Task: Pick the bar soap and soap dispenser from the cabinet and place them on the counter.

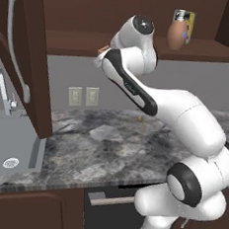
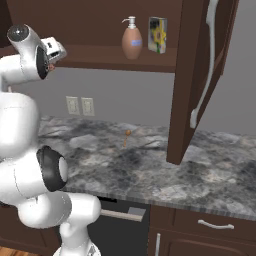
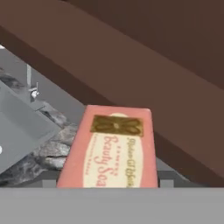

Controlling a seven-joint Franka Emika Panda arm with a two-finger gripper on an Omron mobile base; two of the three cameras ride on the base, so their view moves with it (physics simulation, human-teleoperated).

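We see the white arm folded up from its base, elbow bent over the grey and black marbled stone counter [image 1: 108,145], with the wrist lifted to the front edge of the brown shelf in the open dark brown wooden wall cabinet [image 1: 38,54]. In the left base view the hand's end is mostly hidden behind the wrist joint, and a sliver of orange-pink shows at its tip. In the hand view the small orange-pink rectangular bar soap [image 3: 111,146], with its paler cream label face, sits close up between where the fingertips would rise; the soap covers them, so we cannot tell whether the gripper [image 1: 103,51] is clamped on it or standing apart. Behind the soap run the shelf edge, the counter and the grey sink [image 1: 9,146]. The brown pear-shaped soap dispenser [image 2: 132,41] with a white pump top stands upright on the shelf, just beside a flat yellow-and-blue box [image 2: 157,35], well apart from the hand.
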